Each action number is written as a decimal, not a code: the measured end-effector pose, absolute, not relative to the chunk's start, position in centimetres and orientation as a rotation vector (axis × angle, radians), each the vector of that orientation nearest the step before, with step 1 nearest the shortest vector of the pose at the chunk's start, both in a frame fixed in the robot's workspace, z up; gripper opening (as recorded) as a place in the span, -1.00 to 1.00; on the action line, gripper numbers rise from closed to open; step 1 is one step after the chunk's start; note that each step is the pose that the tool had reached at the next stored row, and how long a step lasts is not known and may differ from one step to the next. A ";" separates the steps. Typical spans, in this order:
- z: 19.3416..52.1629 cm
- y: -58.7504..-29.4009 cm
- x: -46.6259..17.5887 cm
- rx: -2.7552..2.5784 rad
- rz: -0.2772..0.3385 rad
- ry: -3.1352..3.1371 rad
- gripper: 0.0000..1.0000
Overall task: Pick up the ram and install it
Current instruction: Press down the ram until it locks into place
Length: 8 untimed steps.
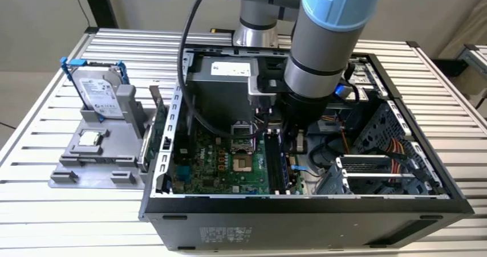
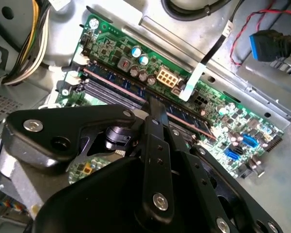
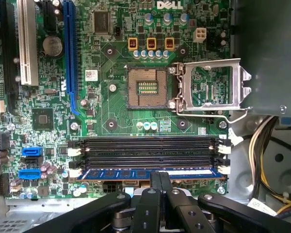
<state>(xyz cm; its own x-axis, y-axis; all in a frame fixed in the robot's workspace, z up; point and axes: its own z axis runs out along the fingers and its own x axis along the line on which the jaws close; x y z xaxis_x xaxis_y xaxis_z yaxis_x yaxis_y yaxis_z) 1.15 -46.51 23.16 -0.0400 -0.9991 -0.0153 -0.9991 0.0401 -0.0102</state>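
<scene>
The ram [image 3: 136,173] is a long bluish stick lying along the motherboard slot closest to my gripper, beside the empty black slots [image 3: 148,150]. My gripper [image 3: 160,175] is shut, its two black fingers pressed together side by side, with the tips resting on the stick's upper edge near its middle. In the second wrist view the same fingertips [image 2: 154,103] meet the ram [image 2: 184,116] from above. In the exterior view the arm reaches down into the open computer case [image 1: 304,203], with the gripper [image 1: 293,136] low over the memory slots.
The processor socket [image 3: 146,87] stands empty with its metal latch frame [image 3: 211,85] swung open. Cable bundles [image 3: 269,145] lie beside the slots. Outside the case, a grey holder [image 1: 91,154] carries a hard drive in a blue frame [image 1: 99,92] and a square silver chip [image 1: 90,137].
</scene>
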 end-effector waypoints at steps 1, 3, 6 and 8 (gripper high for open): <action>23.0 -46.5 1.1 -2.164 0.005 2.252 -1.00; 22.6 -46.5 1.1 -2.164 0.005 2.253 -1.00; 22.1 -46.5 1.1 -2.165 0.004 2.254 -1.00; 21.8 -46.5 1.1 -2.165 0.004 2.254 -1.00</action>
